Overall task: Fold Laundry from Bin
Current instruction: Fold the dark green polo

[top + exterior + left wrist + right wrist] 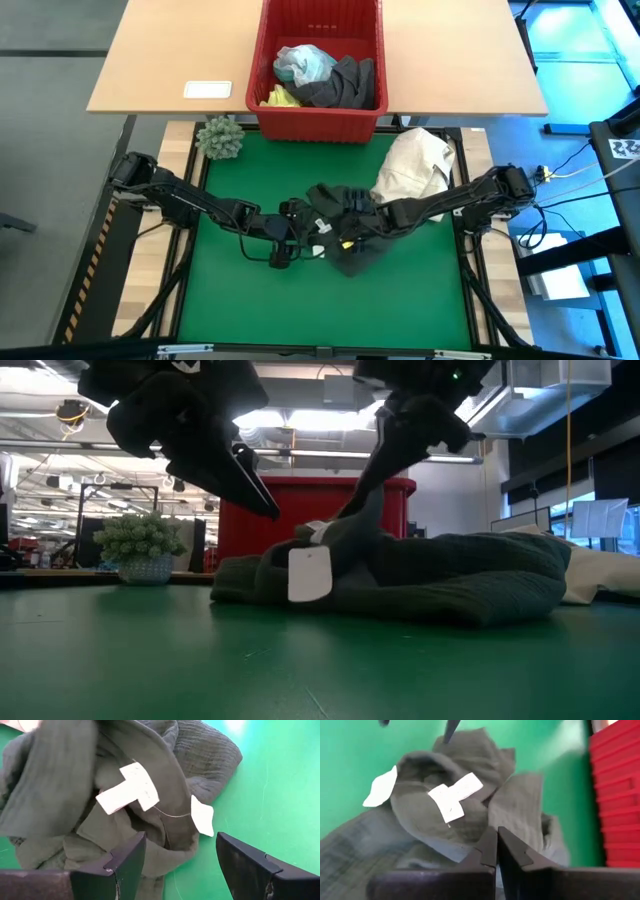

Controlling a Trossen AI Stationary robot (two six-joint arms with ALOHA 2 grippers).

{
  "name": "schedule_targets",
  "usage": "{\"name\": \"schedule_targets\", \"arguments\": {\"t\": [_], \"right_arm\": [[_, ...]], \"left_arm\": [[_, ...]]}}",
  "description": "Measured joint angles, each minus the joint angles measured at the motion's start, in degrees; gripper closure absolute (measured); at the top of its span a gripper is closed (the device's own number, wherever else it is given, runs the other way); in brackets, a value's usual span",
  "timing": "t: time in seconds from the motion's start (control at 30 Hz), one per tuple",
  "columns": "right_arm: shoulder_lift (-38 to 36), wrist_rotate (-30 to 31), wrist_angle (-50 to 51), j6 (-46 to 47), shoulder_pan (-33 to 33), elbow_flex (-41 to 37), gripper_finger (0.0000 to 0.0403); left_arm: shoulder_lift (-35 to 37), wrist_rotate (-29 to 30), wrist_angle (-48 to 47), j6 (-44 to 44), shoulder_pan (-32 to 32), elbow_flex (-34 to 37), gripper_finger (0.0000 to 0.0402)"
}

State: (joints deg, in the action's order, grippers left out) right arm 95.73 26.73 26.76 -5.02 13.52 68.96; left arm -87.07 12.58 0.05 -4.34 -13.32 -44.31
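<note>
Right gripper (352,232) pinched on the dark green garment (352,240) at table centre; left gripper (285,243), fingers spread and empty, hovers just beside its nine-o'clock edge, nearer the tags.

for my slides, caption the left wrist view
Open left gripper hovers beside crumpled dark green garment with white tags on green mat.

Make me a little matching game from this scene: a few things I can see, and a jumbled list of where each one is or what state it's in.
Things:
1. dark green garment
2. red bin
3. left hand
4. right hand

Places or states:
A. fingers spread open, just beside the cloth
B. crumpled on the green mat, paper tags showing
C. shut, pinching a fold of the cloth
D. on the wooden table, more clothes inside

Pairs: 1-B, 2-D, 3-A, 4-C
</note>
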Motion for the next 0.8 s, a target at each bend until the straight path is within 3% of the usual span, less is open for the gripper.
{"name": "schedule_targets", "arguments": {"t": [0.37,0.6,0.8], "right_arm": [[-4.64,2.85,-0.62,-0.21,-0.07,0.08,0.0402],[-4.62,2.83,-0.5,-0.19,-0.05,0.08,0.0402],[-4.62,2.85,-0.51,-0.2,-0.07,0.08,0.0403]], "left_arm": [[0.02,0.07,1.75,2.26,0.0,0.0,0.0166],[0.01,5.12,0.47,7.3,-0.02,0.0,0.0166],[-0.24,5.42,-1.66,7.91,-0.77,0.0,0.0164]]}}
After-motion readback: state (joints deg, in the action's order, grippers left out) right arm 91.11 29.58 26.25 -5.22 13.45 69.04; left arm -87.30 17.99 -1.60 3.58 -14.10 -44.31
